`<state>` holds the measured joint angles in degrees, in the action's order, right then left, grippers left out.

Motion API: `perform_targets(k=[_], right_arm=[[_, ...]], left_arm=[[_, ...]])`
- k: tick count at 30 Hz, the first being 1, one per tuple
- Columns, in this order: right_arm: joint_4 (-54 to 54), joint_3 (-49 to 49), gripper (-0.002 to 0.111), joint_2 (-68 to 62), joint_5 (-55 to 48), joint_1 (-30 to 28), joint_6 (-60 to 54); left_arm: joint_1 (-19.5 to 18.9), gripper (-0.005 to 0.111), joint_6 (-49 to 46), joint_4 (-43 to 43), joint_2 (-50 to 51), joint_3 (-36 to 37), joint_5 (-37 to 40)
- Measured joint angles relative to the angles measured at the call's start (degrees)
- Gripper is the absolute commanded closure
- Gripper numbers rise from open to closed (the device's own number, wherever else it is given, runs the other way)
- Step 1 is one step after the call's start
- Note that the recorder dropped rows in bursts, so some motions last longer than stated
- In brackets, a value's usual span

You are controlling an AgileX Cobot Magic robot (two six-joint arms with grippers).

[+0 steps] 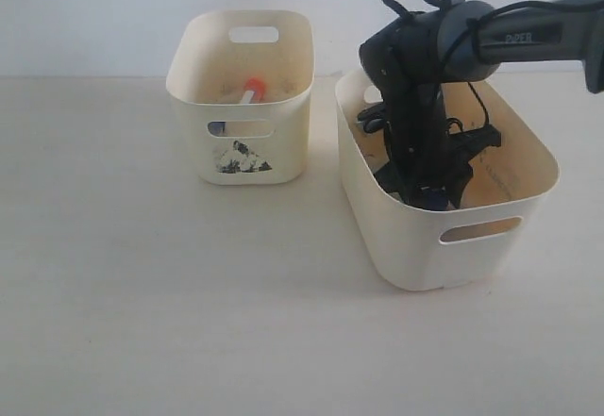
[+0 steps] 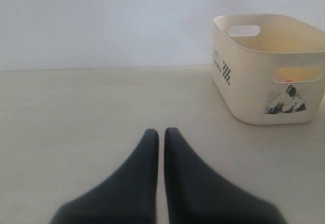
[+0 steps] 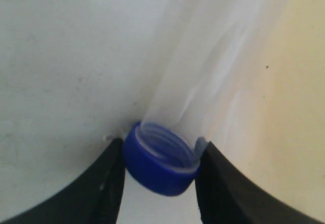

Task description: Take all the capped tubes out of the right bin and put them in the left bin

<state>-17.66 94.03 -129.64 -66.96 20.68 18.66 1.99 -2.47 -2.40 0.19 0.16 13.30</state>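
Note:
My right gripper point(image 1: 429, 197) reaches down into the larger cream right bin point(image 1: 415, 246) and is shut on a blue-capped tube point(image 3: 161, 159); the two black fingers press the blue cap from both sides, and the clear body point(image 3: 203, 76) points away from the camera along the bin's inner wall. The smaller left bin point(image 1: 241, 147) with the black-and-white sticker point(image 1: 243, 158) holds an orange-capped tube point(image 1: 253, 87). A blue cap point(image 1: 217, 127) shows through its handle slot. My left gripper point(image 2: 161, 131) is shut and empty, well above the table, apart from the left bin point(image 2: 254, 97).
The right arm point(image 1: 444, 43) fills much of the right bin and hides its floor. Both bins stand on a pale table point(image 1: 142, 293) in front of a white wall.

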Motion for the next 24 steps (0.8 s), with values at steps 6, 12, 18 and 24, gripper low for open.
perform_targets(k=[6,12,18,24], right_arm=[[1.56,-1.21,0.108,3.14,0.54,0.0,0.0],[2.66,-1.45,0.108,12.5,2.54,0.0,-1.04],[14.96,-1.45,0.108,24.86,12.53,0.0,-12.13],[67.65,-1.55,0.098,28.79,36.81,0.0,-61.21]], left_arm=[[0.0,0.102,0.0,0.0,0.0,0.0,0.0],[0.0,0.102,0.0,0.0,0.0,0.0,0.0],[0.0,0.102,0.0,0.0,0.0,0.0,0.0],[0.0,0.102,0.0,0.0,0.0,0.0,0.0]])
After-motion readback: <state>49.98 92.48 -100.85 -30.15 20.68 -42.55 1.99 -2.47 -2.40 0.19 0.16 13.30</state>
